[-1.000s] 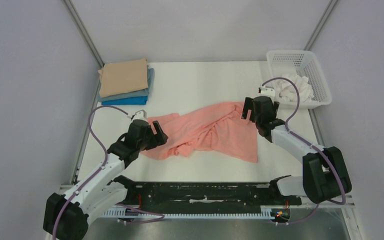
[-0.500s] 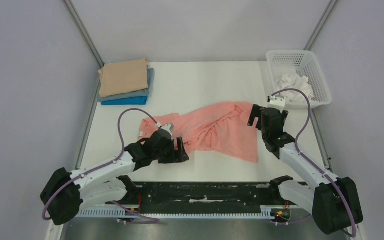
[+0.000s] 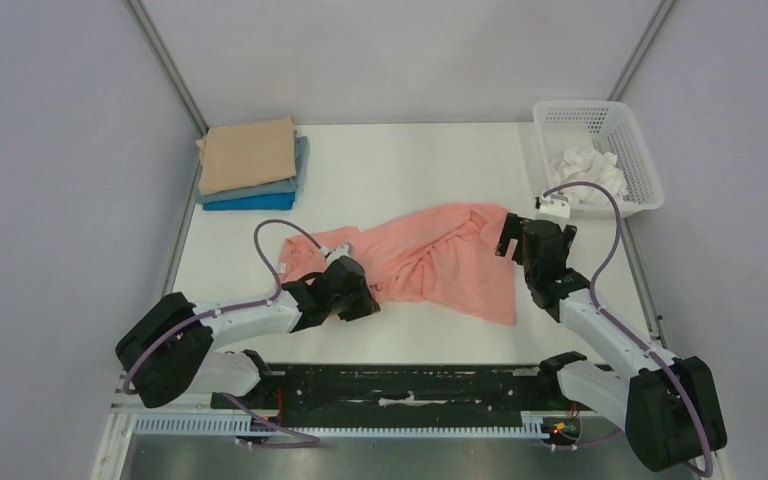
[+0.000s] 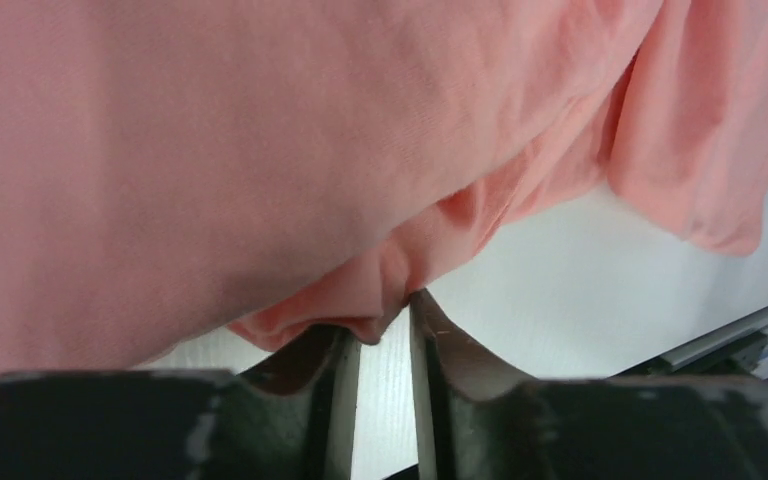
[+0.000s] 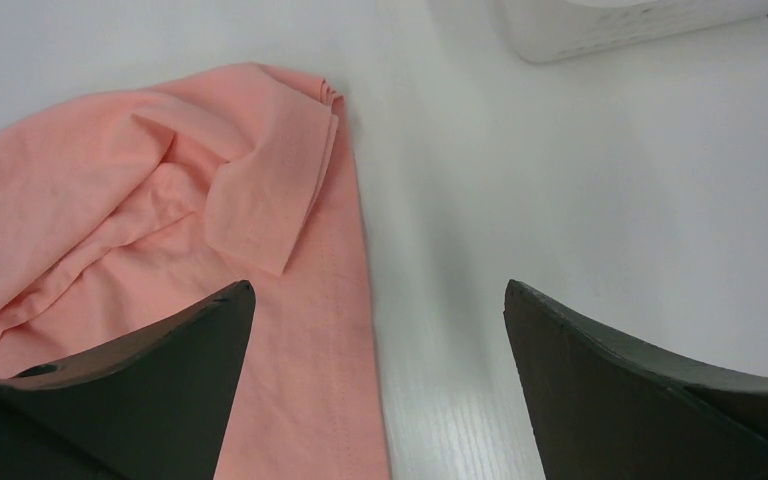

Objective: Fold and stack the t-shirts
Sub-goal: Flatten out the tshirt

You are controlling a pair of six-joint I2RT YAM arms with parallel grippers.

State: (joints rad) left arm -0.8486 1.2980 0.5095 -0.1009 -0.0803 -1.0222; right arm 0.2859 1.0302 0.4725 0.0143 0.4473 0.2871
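Note:
A salmon-pink t-shirt lies crumpled across the middle of the table. My left gripper sits low at the shirt's near-left edge. In the left wrist view its fingers stand close together, with a fold of the pink hem pinched at their tips. At the shirt's right end my right gripper hovers wide open. Its fingers straddle the stitched right hem, holding nothing. A stack of folded t-shirts, tan over grey-blue over bright blue, lies at the back left.
A white mesh basket with white cloth inside stands at the back right, close behind the right gripper. A black rail runs along the near table edge between the arm bases.
My left arm swung down and rightward along the shirt's near edge, and its fingers closed onto the hem. The right gripper drew back slightly to the shirt's right end and stayed open.

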